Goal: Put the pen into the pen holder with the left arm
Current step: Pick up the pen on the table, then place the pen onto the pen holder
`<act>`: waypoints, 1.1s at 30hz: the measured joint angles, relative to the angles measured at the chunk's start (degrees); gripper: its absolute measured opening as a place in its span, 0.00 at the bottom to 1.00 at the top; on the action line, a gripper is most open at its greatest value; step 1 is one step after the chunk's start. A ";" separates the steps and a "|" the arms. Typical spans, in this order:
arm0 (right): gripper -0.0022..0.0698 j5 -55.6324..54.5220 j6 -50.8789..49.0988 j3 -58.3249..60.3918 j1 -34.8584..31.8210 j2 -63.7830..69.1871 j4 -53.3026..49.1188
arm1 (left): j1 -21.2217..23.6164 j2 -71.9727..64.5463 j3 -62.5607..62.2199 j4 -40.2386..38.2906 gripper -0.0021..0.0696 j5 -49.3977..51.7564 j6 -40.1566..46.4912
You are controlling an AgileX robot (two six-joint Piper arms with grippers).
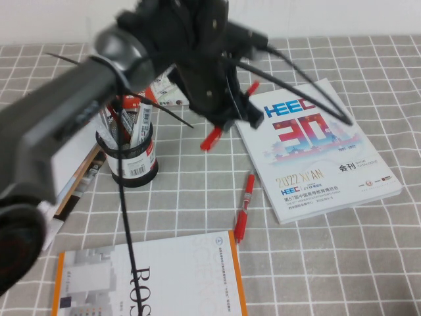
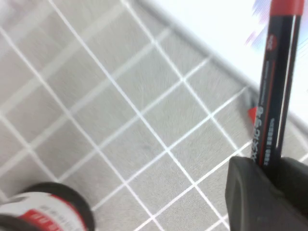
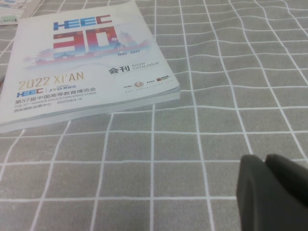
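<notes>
My left arm reaches across the high view, and its gripper is shut on the pen, held tilted above the cloth with the red cap low and the red tail high. In the left wrist view the pen's black barrel rises from between the black fingers. The black mesh pen holder stands to the gripper's left, with several pens inside; its rim also shows in the left wrist view. My right gripper is shut and empty, low over the checked cloth.
An all-red pen lies on the cloth below the held pen. A white HEEC catalogue lies at the right, also in the right wrist view. An orange-edged book lies at the front. More books lie left of the holder.
</notes>
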State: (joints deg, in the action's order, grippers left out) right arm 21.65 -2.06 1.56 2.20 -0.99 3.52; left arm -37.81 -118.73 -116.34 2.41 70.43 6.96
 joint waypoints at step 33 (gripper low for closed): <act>0.01 0.00 0.00 0.00 0.00 0.00 0.19 | -5.12 52.52 60.21 16.11 0.12 -50.44 -20.01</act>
State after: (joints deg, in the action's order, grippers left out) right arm 21.65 -2.06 1.56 2.20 -0.99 3.71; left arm -42.94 -66.21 -56.13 18.53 19.99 -13.05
